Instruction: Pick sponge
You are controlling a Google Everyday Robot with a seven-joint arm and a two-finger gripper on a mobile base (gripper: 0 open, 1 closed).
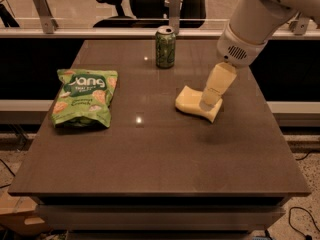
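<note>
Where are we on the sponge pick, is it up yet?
Approach is still under way: the gripper is coming down above the right end of the pale yellow wavy-edged sponge block. Left: the grasp and lifting; the sponge lies flat on the dark brown table.

Black office chairs point(116, 1) stand behind the dark table point(150, 159).

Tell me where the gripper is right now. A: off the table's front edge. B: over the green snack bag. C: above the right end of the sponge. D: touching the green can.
C: the gripper is above the sponge's right end, far from the snack bag and the can.
</note>
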